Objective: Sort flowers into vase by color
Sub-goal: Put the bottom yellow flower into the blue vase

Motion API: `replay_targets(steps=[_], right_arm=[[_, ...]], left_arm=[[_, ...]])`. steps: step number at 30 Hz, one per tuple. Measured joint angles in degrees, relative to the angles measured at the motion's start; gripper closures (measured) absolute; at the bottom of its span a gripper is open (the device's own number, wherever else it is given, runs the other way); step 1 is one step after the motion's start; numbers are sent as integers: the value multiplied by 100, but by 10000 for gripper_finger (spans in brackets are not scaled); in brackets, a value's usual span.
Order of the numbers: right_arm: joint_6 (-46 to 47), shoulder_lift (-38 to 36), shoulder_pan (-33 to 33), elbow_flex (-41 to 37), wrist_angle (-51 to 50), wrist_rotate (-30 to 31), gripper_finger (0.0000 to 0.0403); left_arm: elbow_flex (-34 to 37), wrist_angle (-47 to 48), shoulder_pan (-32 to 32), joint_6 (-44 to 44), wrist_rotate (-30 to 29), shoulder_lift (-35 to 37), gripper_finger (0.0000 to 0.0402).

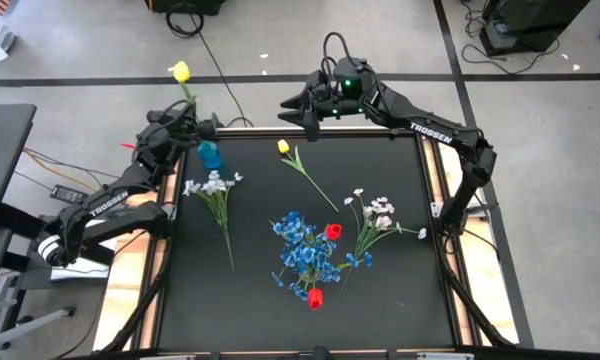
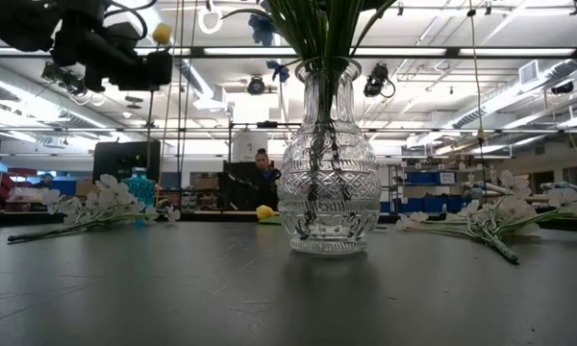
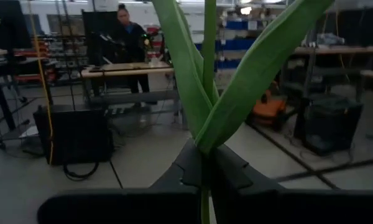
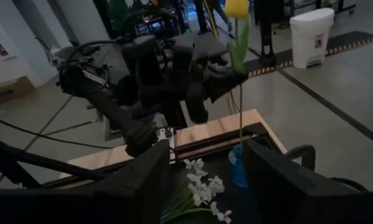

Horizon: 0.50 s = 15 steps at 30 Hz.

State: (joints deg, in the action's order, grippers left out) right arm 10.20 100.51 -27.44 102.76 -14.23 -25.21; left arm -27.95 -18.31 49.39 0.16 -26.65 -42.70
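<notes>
The left gripper (image 1: 192, 125) is raised at the table's far left corner, its fingers pinched on the green stem of a yellow tulip (image 1: 181, 72) (the bloom stands upright above the gripper, out past the table's edge, and the stem hangs down toward a small blue vase (image 1: 209, 155) just beside the gripper). The right gripper (image 1: 298, 112) hovers over the far edge of the black table (image 1: 400, 300), its fingers spread apart and holding nothing. A second yellow tulip (image 1: 284, 147) lies on the mat near it. A white sprig (image 1: 212, 184) lies by the blue vase, another white sprig (image 1: 376, 210) lies toward the right, and between them sits a clear glass vase (image 2: 328, 159) with blue bunches (image 1: 302, 248) and red tulips (image 1: 332, 231) in it.
</notes>
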Motion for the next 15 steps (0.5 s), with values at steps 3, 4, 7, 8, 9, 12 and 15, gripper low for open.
replay_targets(steps=[3,4,7,8,9,12,15], right_arm=[[-9,0,-11,0,-3,0,195],[-9,0,-11,0,-3,0,195],[-10,0,-42,0,1,-4,195],[-8,0,-53,0,-2,-3,195],[-7,0,-72,0,-4,-3,195],[-7,0,-120,0,-5,-4,195],[-7,0,-148,0,-2,-4,195]], left_arm=[[35,-10,-87,106,-163,2,389],[35,-2,-109,138,-228,4,389],[35,-85,-179,301,-238,33,389],[35,-151,-205,372,-234,63,389],[14,-207,-230,418,-234,102,389],[-91,-210,-337,758,-278,206,389],[-96,-68,-406,904,-594,240,389]])
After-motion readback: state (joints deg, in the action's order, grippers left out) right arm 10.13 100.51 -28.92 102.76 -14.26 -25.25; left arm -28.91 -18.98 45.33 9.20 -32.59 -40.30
